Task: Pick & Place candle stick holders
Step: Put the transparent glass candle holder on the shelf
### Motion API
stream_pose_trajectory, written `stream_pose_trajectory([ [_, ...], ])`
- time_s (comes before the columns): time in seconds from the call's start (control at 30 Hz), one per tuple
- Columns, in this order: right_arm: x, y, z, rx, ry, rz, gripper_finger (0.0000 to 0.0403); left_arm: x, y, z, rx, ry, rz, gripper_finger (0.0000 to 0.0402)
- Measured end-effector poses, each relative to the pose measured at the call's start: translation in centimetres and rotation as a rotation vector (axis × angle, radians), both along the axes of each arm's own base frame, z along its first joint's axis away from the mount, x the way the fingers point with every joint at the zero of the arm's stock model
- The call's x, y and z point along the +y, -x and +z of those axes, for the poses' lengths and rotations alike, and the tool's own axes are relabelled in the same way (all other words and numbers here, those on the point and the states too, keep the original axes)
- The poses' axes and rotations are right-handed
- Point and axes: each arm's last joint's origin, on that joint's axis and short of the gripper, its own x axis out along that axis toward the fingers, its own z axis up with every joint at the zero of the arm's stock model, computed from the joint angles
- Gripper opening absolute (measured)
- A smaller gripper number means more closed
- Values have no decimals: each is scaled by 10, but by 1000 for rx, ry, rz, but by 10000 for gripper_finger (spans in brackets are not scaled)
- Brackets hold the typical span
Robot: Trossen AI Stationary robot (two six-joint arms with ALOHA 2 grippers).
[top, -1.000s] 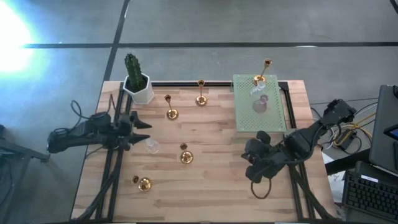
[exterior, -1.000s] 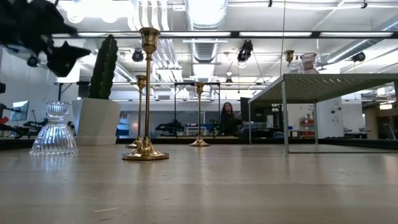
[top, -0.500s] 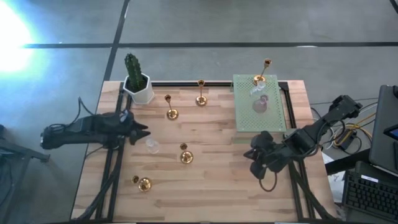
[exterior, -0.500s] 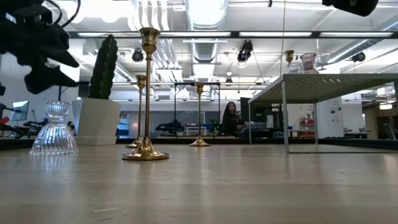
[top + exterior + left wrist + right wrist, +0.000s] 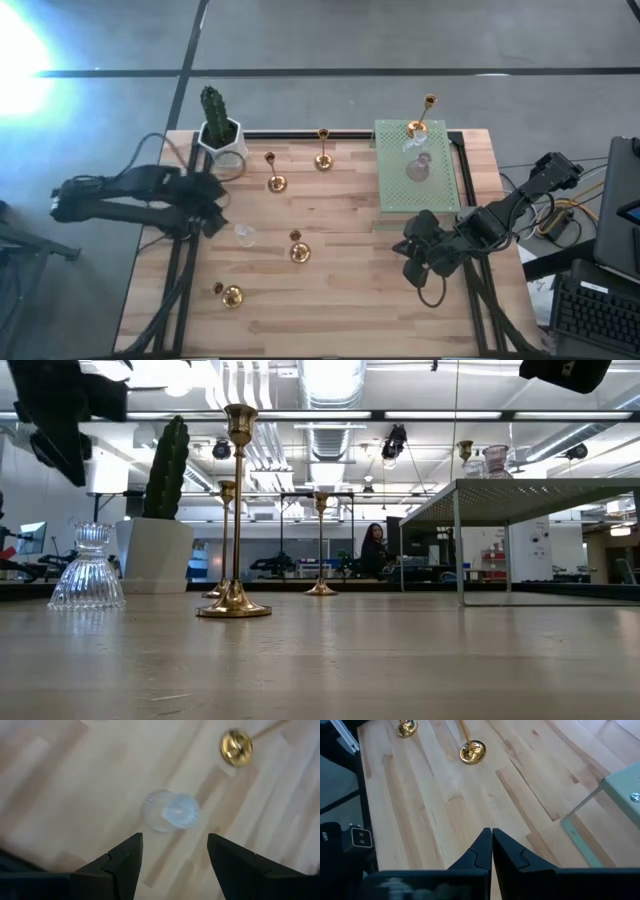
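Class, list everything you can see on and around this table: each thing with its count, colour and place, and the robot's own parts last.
Gold candle stick holders: five, gold; four on bare wood, one at the mat's far edge.
Glass candle stick holders: three; one clear on the wood by the left gripper, one clear and one pinkish on the mat.
Mat: one, green, perforated, raised at the table's right.
Cactus: one, green, in a white pot, far left corner.
Table: one, light wood.
Person: one, far off in the room.
Left gripper: open, above the clear glass holder.
Right gripper: shut, above bare wood near the mat.

Potted cactus (image 5: 219,125), green mat (image 5: 417,170)
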Motion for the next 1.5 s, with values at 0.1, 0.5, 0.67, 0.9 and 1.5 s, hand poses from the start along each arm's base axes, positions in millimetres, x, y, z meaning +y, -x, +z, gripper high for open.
stream_pose_trajectory([
  [0.1,1,-1,1,-8,-3,5,8,-1,-13,-13,54,52,-35,227],
  [0.5,1,-1,0,-3,10,32,8,-15,-14,-48,174,4,28,226],
  [0.67,1,0,-3,5,19,36,8,-25,-14,-50,113,23,1,226],
  [0.9,1,0,-3,4,19,35,8,-27,-13,-59,116,29,4,227],
  [1.5,1,0,-3,6,41,60,8,-25,-25,-98,-91,-49,90,227],
])
